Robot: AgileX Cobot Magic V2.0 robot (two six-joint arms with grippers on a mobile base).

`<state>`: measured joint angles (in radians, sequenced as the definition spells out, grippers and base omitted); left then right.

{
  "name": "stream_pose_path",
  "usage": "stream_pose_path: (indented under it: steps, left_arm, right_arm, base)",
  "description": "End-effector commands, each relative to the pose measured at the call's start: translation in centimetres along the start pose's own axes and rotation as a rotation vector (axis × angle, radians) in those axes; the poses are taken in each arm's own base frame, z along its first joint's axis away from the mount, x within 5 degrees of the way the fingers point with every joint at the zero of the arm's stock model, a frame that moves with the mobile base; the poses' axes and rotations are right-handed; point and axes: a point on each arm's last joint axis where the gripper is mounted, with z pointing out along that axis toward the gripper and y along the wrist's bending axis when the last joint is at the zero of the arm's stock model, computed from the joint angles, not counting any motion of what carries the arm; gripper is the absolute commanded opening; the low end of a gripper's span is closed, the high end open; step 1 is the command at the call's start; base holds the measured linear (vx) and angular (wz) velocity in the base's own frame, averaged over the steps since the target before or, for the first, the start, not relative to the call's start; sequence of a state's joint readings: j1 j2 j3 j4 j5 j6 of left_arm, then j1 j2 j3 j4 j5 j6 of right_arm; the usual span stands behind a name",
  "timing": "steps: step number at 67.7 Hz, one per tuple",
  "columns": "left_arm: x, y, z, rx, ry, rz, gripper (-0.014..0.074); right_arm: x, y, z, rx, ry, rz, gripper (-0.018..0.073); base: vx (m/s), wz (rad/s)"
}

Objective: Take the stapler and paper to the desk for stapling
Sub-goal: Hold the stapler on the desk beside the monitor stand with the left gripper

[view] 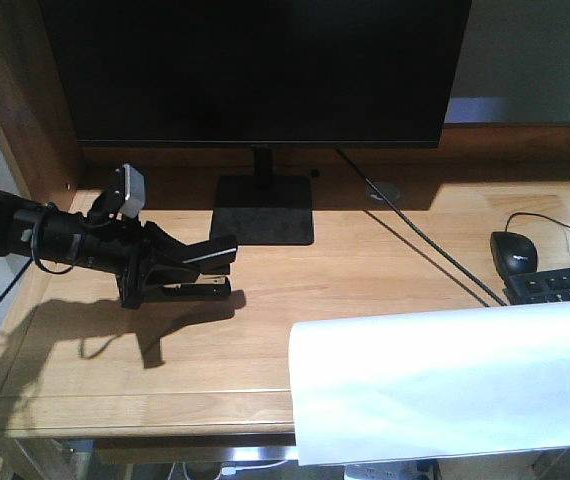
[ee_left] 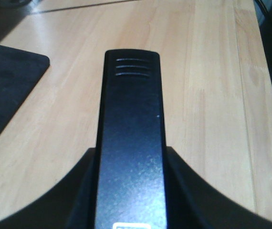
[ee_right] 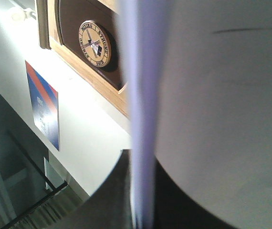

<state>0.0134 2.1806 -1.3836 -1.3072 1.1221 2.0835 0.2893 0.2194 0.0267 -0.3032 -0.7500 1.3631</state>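
A: Where is the stapler?
B: On the left part of the desk, just left of the monitor foot and nearer than it. It points right, with its top arm lifted off its base. Whether the base touches the wood cannot be told, though its shadow lies right under it.
A: And the left claw?
B: Clamped on the stapler's rear end. In the left wrist view the black top, with three ridges at its far tip, runs out between two dark fingers.
A: The paper?
B: At the near right. It is a wide white sheet that overhangs the desk's near edge and hides the near side of the keyboard.
A: Does the right claw hold it?
B: Yes, it is closed on it. The right wrist view sees the sheet edge-on, as a pale band rising from between the dark fingers.
A: What else is there?
B: A dark monitor stands at the far side, and a black mouse lies beyond the paper at the right. A cable runs from behind the monitor toward the keyboard. Past the sheet, the right wrist view catches a round emblem in a wood frame and a blue and red poster on a white wall.
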Motion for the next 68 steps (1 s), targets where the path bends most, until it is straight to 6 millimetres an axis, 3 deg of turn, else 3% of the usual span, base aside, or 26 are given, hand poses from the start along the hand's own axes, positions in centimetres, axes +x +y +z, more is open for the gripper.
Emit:
stream_pose_path:
  steps: [1,23,50,68]
  left_arm:
    - [-3.1,0.2,-0.9,0.001,-0.127,0.042,-0.0003]
    - [-0.6,0.9,0.4,-0.006,-0.084,-0.010,0.0083]
    - [1.0,1.3,0.6,-0.042,0.055,0.020,0.0404]
    - [-0.2,0.9,0.0,-0.024,0.037,0.015,0.0443]
  right_arm:
    - [-0.1,0.3,0.0,-0.042,-0.011,-0.006,-0.0002]
    - [-0.1,0.3,0.0,-0.042,-0.011,-0.006,-0.0002]
    - [-0.1,0.3,0.0,-0.042,-0.011,-0.006,-0.0002]
    - [-0.1,0.3,0.0,-0.043,-0.012,-0.006,-0.0002]
  base:
    - [0.00,0.00]
    - [0.00,0.00]
    - [0.00,0.00]
    - [0.00,0.00]
